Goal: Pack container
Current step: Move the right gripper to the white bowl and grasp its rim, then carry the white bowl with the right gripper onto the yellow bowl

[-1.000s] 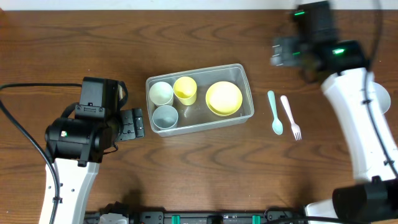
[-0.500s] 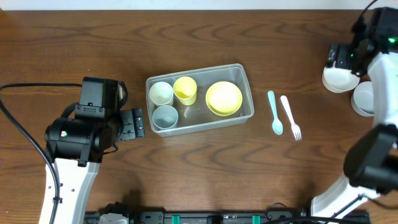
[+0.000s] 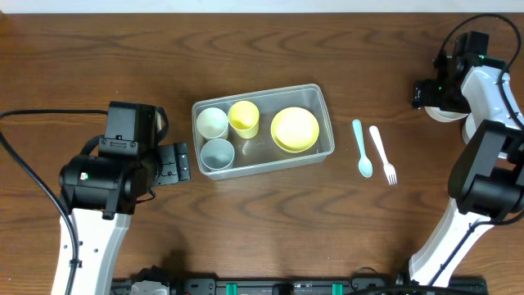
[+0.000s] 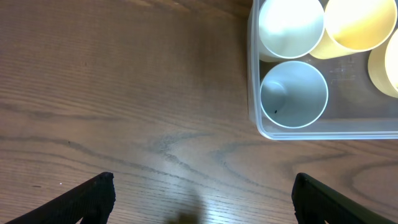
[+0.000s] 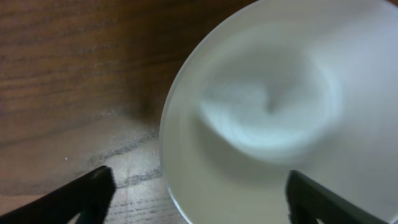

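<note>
At the tabletop's right edge, the right gripper [image 3: 427, 93], wide and empty, has just arrived over a round white bowl [image 5: 280, 112], probably next for the clear rectangular plastic container [image 3: 255, 150].

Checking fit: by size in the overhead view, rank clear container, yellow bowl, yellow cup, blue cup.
Largest: clear rectangular plastic container
Then: round yellow bowl
Smallest: yellow cup and pale blue cup, alike
</note>
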{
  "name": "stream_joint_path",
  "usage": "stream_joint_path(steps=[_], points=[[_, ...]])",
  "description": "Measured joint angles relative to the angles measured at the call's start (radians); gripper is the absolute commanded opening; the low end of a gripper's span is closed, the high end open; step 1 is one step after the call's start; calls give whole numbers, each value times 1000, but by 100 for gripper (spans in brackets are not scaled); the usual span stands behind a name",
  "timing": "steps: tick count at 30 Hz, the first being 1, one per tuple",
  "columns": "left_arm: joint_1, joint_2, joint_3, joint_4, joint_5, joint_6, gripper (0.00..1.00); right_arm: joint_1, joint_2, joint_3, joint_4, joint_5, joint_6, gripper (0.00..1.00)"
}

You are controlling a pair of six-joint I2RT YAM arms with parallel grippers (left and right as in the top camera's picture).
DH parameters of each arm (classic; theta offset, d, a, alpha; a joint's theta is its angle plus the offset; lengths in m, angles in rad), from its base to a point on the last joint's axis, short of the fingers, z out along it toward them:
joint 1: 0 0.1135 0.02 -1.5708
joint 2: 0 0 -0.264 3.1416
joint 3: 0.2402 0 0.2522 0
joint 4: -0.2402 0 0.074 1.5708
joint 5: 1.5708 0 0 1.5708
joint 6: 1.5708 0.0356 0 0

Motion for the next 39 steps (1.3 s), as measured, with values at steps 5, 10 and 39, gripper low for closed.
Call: stream_joint_path(steps=[5, 10, 39], points=[[0, 0, 0, 0, 0, 0, 91, 0, 5, 0, -7, 0, -5, 62], [0, 0, 0, 0, 0, 0, 91, 1, 28, 0, -27, 0, -6, 45], [0, 0, 0, 0, 0, 0, 91, 124, 22, 1, -65, 38, -31, 1]])
